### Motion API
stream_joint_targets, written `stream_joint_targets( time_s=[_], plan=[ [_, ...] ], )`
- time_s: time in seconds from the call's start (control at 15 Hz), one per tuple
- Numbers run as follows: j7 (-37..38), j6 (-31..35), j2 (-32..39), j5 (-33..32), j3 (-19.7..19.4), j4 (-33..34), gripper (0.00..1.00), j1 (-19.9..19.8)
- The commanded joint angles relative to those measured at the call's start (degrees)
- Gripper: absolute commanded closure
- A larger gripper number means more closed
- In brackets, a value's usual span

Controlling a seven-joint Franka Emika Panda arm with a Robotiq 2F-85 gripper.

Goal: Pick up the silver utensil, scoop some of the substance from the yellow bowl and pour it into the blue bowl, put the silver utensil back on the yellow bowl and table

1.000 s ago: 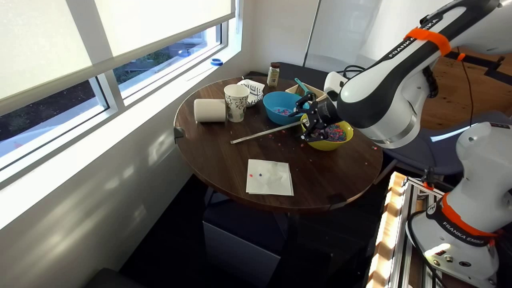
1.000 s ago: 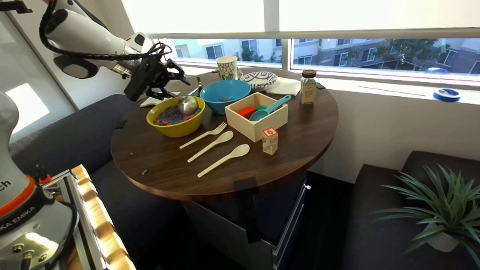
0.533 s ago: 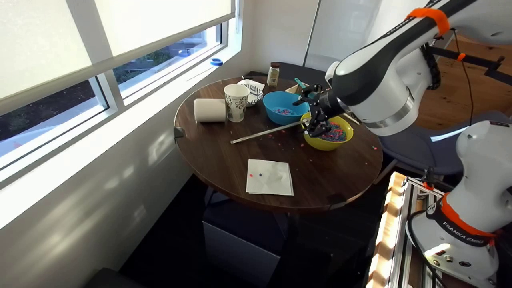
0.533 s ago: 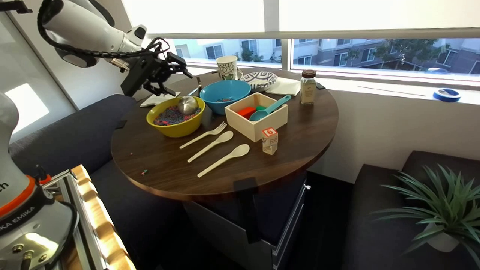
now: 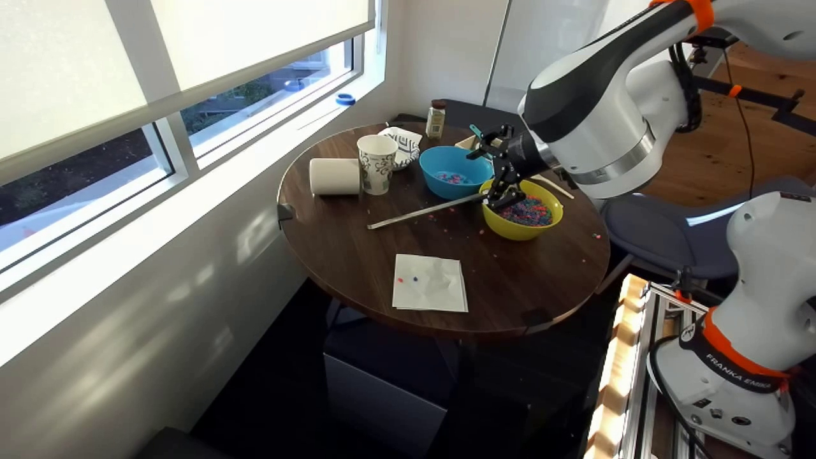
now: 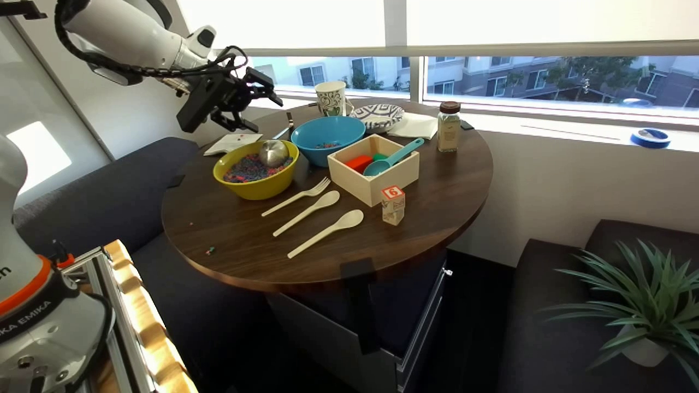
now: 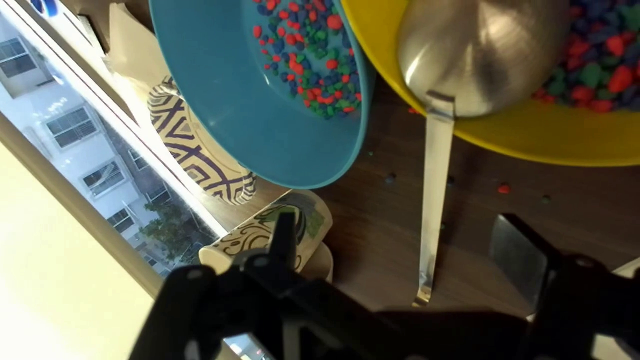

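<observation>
1. Wrist view: the black two-fingered gripper [image 7: 401, 245] has its fingers spread wide, hanging clear of the long silver metal ladle [image 7: 436, 150], whose straight handle shows between them.
2. Both exterior views show the gripper above the large round dark-brown wooden table [image 6: 262, 251], near the round, plain-sided yellow bowl [image 6: 262, 188].
3. The ladle lies with its round head inside the yellow bowl, rounded back showing, its handle crossing the rim and running out over the table.
4. Small loose red, green and dark blue pieces [image 7: 595, 80] lie in the yellow bowl, with a shallower spread in the round turquoise-blue bowl [image 7: 300, 150] just beside it; a few stray bits [image 7: 503, 188] dot the table.
5. In an exterior view, a square white paper napkin [image 5: 430, 282] lies near the table's edge; a tall leaf-patterned cup [image 5: 377, 164] stands beside a plain off-white cylinder [image 5: 335, 176] lying on its side.
6. A pale wooden box [image 6: 404, 172] holds a teal scoop [image 6: 401, 153]; a cream-coloured fork [image 6: 295, 197] and two cream-coloured spoons [image 6: 306, 213] lie near.
</observation>
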Motion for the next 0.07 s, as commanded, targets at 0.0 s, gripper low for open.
stream_joint_targets(
  time_s=[0.0],
  plan=[
    [0.0, 0.0, 0.0, 0.0, 0.0, 0.0, 0.00, 0.0]
  ],
)
